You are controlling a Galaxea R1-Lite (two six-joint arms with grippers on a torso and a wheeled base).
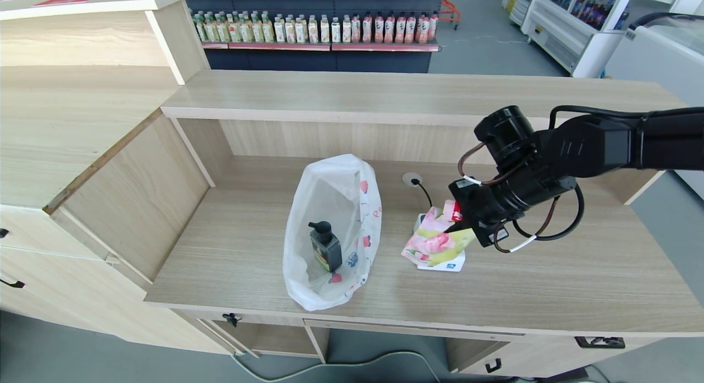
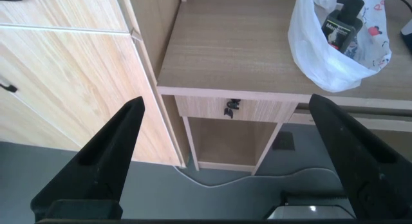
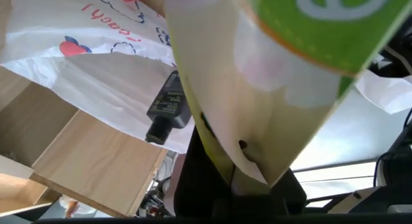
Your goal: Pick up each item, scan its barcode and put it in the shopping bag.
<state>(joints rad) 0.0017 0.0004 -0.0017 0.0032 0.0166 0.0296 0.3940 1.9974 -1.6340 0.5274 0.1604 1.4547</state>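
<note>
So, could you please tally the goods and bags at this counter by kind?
pump bottle: 1
pouch: 1
shopping bag: 1
Total: 3

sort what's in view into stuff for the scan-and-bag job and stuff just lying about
For the job:
- shopping bag
- pump bottle, already inside it
- pouch, gripped by the right hand
- white device under the pouch, likely the scanner

Just about:
- cable running to the device
- drink bottles on the far shelf
- freezer cabinets at the back
</note>
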